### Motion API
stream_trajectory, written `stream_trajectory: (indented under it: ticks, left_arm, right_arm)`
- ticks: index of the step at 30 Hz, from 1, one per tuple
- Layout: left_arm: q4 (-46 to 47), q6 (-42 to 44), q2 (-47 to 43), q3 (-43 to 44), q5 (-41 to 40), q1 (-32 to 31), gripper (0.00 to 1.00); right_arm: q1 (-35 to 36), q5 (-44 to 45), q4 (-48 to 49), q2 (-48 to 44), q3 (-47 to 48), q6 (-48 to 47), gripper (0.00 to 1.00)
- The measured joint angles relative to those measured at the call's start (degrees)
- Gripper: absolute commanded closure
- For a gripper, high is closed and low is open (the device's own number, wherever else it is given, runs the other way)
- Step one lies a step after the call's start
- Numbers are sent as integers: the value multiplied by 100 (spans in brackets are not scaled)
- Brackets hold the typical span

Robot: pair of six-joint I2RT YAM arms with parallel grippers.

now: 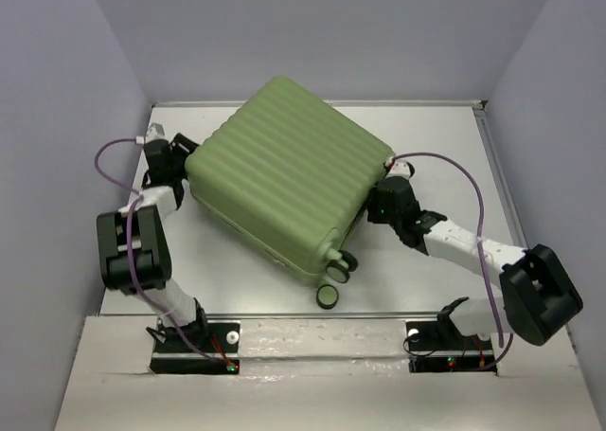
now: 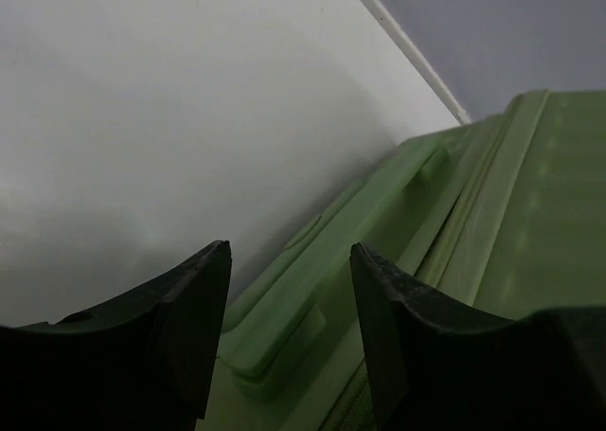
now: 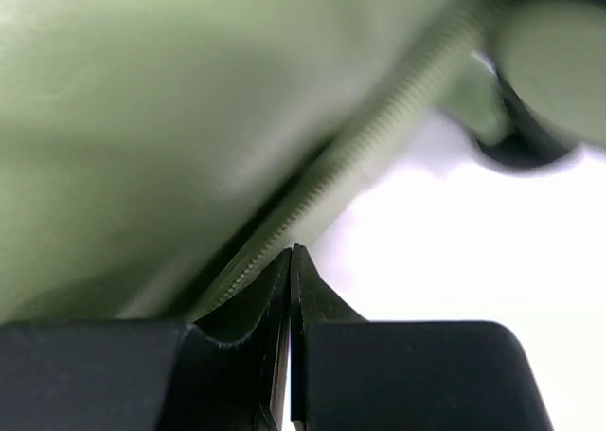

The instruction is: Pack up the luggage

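Observation:
The luggage (image 1: 284, 180) is a light-green ribbed hard-shell suitcase, lying closed and skewed in the middle of the table. My left gripper (image 1: 180, 161) is at its left side, open and empty; in the left wrist view (image 2: 289, 246) the jaws stand apart just above the suitcase's green side handle (image 2: 322, 260). My right gripper (image 1: 383, 199) is at the suitcase's right side. In the right wrist view (image 3: 292, 249) its jaws are pressed together with nothing seen between them, tips right at the zipper line (image 3: 379, 156) of the shell (image 3: 189, 118).
Black wheels with green hubs (image 1: 331, 294) stick out at the suitcase's near corner, and one shows blurred in the right wrist view (image 3: 549, 62). The white table (image 1: 454, 147) is bounded by grey walls at the back and sides.

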Motion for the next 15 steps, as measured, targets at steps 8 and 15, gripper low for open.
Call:
stream_trajectory:
  ticks: [8, 15]
  left_arm:
    - [-564, -24, -2756, -2518, -903, -527, 34]
    - [-1777, 129, -5001, -3495, -1897, -1788, 34]
  right_arm:
    - [-1996, -1650, -306, 1947, 2284, -42, 85]
    - [-2457, -3254, -181, 4605, 5484, 341, 72]
